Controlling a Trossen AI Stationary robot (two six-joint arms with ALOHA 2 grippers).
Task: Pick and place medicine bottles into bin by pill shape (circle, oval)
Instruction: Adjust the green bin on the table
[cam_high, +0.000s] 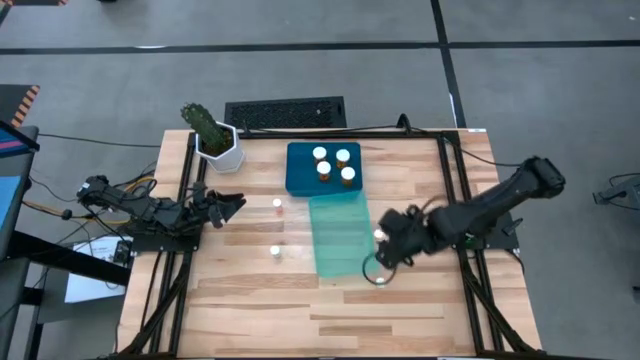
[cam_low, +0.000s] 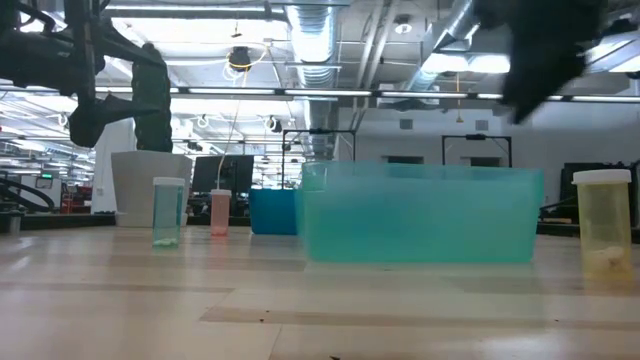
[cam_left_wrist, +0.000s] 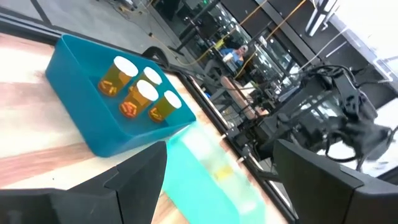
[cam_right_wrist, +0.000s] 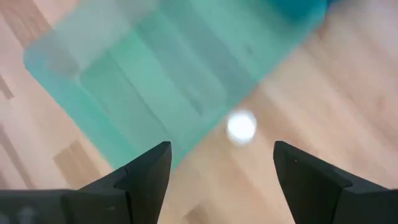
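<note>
Right gripper (cam_right_wrist: 221, 163): you see its fingers spread wide, empty, above a white-capped bottle (cam_right_wrist: 240, 126) beside the green bin (cam_right_wrist: 168, 68).
Left gripper (cam_left_wrist: 221, 180): parted, empty.
Low view only: that bottle (cam_low: 603, 222) stands upright.

Wooden table (cam_high: 250, 310) carries two bins (cam_high: 340, 238), plant pot (cam_high: 221, 147), four loose bottles (cam_high: 275, 252).

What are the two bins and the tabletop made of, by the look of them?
The dark blue bin looks like opaque plastic: solid colour, smooth moulded walls. The green bin seems to be thin translucent plastic, since the wood grain shows through its floor. The tabletop looks like light wooden butcher-block, with jointed strips and visible grain; whether it is sealed I can't tell.
</note>
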